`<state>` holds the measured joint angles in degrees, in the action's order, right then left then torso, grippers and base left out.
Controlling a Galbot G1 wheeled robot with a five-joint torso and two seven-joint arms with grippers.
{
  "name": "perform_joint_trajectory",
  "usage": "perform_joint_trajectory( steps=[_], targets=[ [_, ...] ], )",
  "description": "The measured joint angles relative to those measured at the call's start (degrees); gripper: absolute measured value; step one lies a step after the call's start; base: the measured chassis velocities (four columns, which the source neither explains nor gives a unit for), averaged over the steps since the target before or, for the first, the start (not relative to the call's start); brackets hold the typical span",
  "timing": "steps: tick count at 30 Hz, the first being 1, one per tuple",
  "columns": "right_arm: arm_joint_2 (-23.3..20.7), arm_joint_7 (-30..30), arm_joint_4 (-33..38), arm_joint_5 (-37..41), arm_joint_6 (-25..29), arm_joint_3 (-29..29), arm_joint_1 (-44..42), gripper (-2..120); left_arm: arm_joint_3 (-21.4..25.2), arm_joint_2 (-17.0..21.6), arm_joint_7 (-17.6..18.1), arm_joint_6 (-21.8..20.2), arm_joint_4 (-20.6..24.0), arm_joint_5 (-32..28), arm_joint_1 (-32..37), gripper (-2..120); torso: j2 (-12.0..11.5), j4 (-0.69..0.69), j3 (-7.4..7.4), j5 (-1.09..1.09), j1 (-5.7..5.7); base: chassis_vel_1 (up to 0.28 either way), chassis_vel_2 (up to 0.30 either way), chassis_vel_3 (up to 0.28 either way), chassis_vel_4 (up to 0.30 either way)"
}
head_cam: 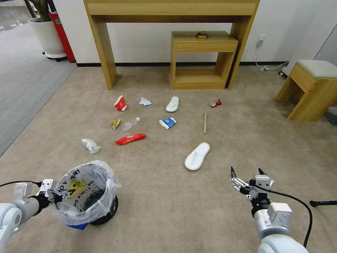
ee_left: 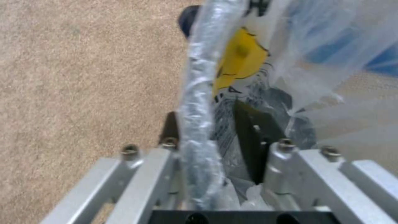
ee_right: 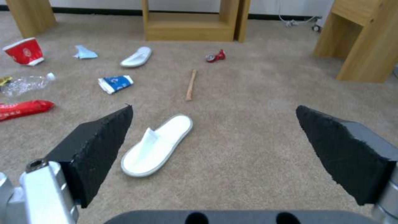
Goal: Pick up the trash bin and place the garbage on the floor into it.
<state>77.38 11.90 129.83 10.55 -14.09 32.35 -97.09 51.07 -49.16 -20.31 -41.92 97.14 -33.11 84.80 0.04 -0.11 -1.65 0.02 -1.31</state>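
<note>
Left gripper [head_cam: 60, 195] fingers are closing on the trash bin [head_cam: 87, 196] rim. Right gripper [head_cam: 246, 173], fingers spread, hovers beside the near white slipper [head_cam: 197, 156].

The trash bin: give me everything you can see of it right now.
The trash bin is small, round and black, lined with a translucent white bag printed with black letters and a yellow figure. It sits tilted on the beige carpet, mouth open. The left gripper is closing on its bag-wrapped rim. Something blue shows under its base.
</note>
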Motion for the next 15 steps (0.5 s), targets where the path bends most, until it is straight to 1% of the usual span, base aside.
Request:
perform_joint_trajectory(
  steps=[1,2,5,6,7,11,13,15],
  targets=[
    [0.0,0.0,0.0,0.0,0.0,-0.1,0.0,100,0.2,0.0,0.1,0.0,0.1,-0.3,0.2,17,0.0,0.0,0.0,0.0,0.0,0.0,0.0,0.0,0.0],
    [0.0,0.0,0.0,0.0,0.0,-0.1,0.0,100,0.2,0.0,0.1,0.0,0.1,-0.3,0.2,17,0.0,0.0,0.0,0.0,0.0,0.0,0.0,0.0,0.0],
    [0.0,0.1,0.0,-0.1,0.0,-0.3,0.0,100,0.7,-0.2,0.2,-0.3,0.8,-0.7,0.8,4,0.0,0.0,0.0,-0.02,0.0,0.0,0.0,0.0,0.0],
    [0.0,0.1,0.0,-0.1,0.0,-0.3,0.0,100,0.7,-0.2,0.2,-0.3,0.8,-0.7,0.8,4,0.0,0.0,0.0,-0.02,0.0,0.0,0.0,0.0,0.0],
    [0.0,0.2,0.0,-0.1,0.0,-0.3,0.1,100,1.0,-0.5,0.0,-0.3,1.2,-1.0,1.1,1,0.0,0.0,0.0,-0.02,0.0,0.0,0.0,0.0,0.0],
    [0.1,0.2,-0.1,-0.2,0.0,-0.4,0.0,100,1.8,-1.3,0.8,-0.3,2.2,-2.0,1.8,0,0.0,0.0,0.0,-0.02,0.0,0.0,0.0,0.0,0.0],
    [0.1,0.2,-0.1,-0.2,0.0,-0.4,0.1,100,2.7,-2.0,2.8,-0.4,3.7,-3.9,2.8,0,0.0,0.0,-0.01,-0.03,0.0,0.0,0.0,0.0,0.0],
    [0.1,0.2,-0.2,-0.2,0.0,-0.4,0.2,100,3.1,-2.3,3.5,-0.4,4.5,-4.5,3.3,0,0.0,0.0,-0.01,-0.03,0.0,0.0,0.0,0.0,0.0]
  ],
)
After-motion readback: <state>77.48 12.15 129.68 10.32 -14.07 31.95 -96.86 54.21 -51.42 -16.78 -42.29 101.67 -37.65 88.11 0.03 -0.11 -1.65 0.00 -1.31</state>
